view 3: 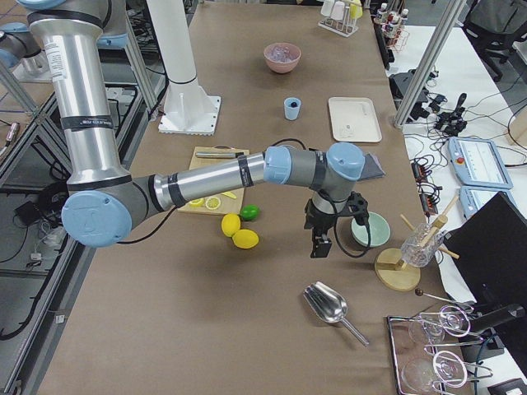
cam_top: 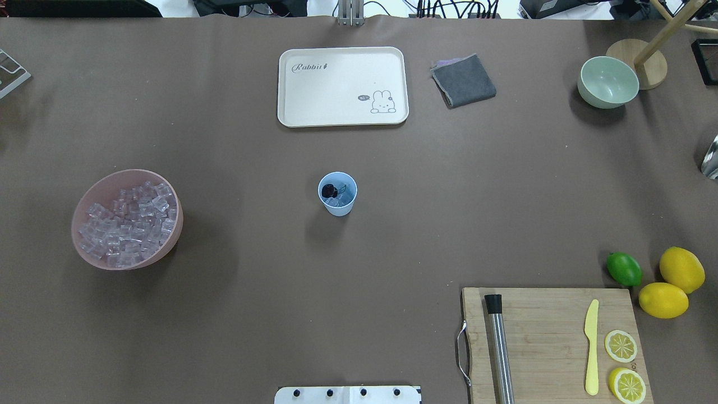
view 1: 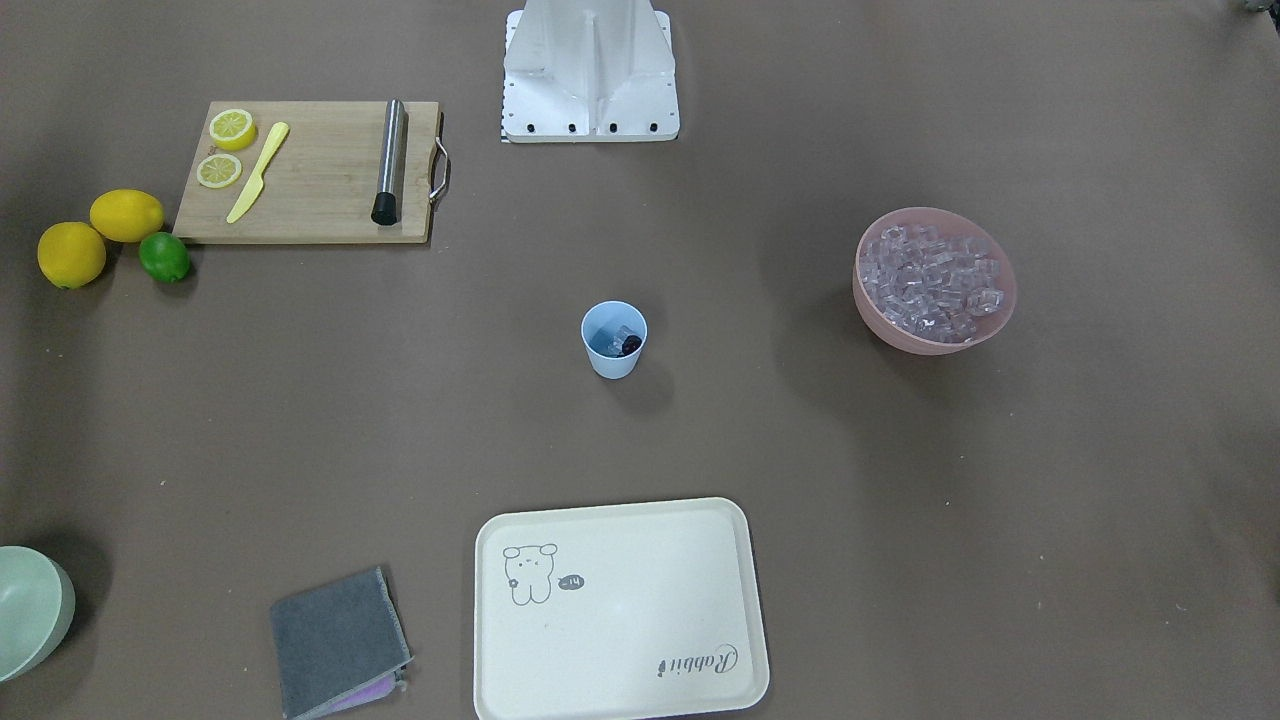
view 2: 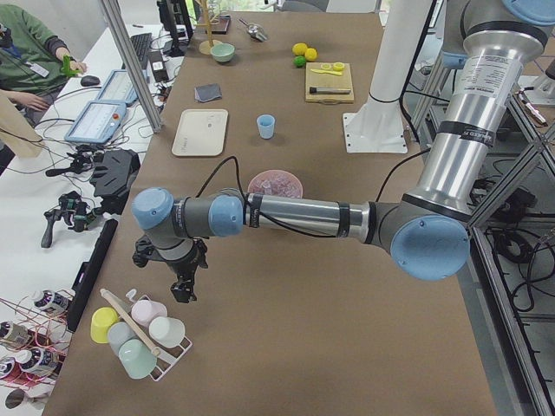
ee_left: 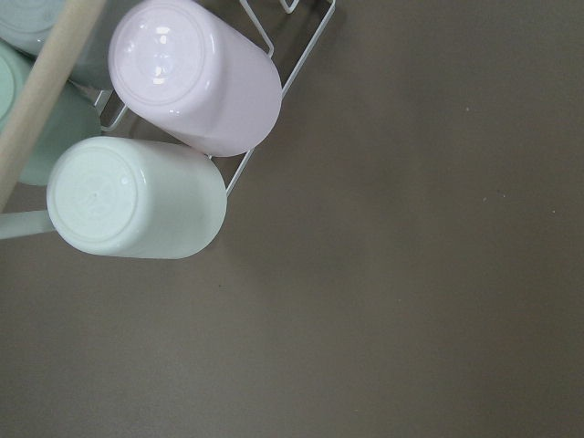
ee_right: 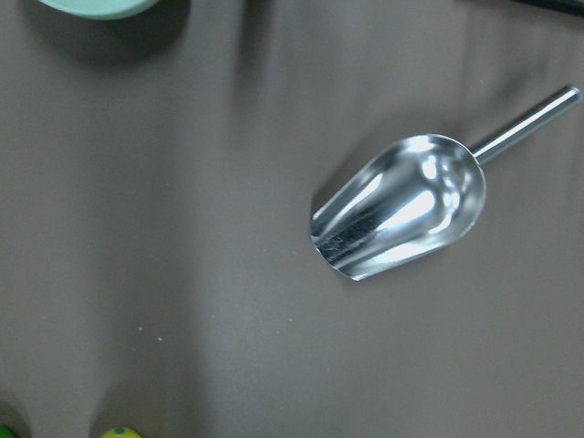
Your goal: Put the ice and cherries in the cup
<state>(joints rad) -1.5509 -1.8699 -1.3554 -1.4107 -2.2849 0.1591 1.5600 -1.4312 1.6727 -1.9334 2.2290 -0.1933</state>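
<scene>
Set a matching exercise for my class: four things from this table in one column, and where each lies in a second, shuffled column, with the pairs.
Things
1. cherries
2. heap of ice
3. yellow knife
4. lime

Places
A. on the wooden cutting board
B. in the light blue cup
C. on the table beside two lemons
D. in the pink bowl

Pairs: 1-B, 2-D, 3-A, 4-C

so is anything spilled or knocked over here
Nothing stands out. The cup stands upright with the cherries inside, the ice sits heaped in the pink bowl, and no loose cubes show on the table.
</scene>
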